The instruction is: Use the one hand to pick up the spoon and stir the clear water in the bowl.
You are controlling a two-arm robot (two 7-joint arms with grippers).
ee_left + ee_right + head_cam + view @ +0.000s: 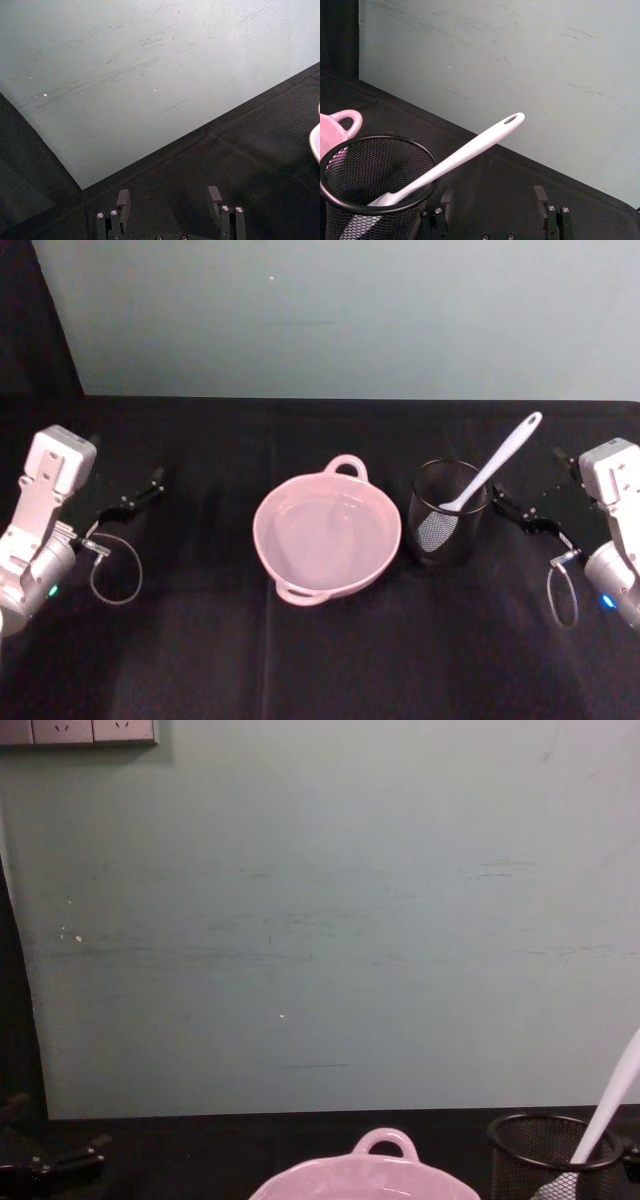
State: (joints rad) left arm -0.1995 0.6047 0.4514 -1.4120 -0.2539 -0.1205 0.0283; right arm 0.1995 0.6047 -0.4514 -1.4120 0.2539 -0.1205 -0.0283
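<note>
Spoon (495, 468) leans in mesh cup (447, 532); right gripper (517, 509) beside, spread; left gripper (137, 494) parked.

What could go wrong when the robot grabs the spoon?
The spoon leans loosely in the mesh cup, so the open right tool could knock it aside or tip the cup while lifting. The cup stands close beside the bowl, so a tipped cup might bump and slosh it. The left tool is parked far left.
</note>
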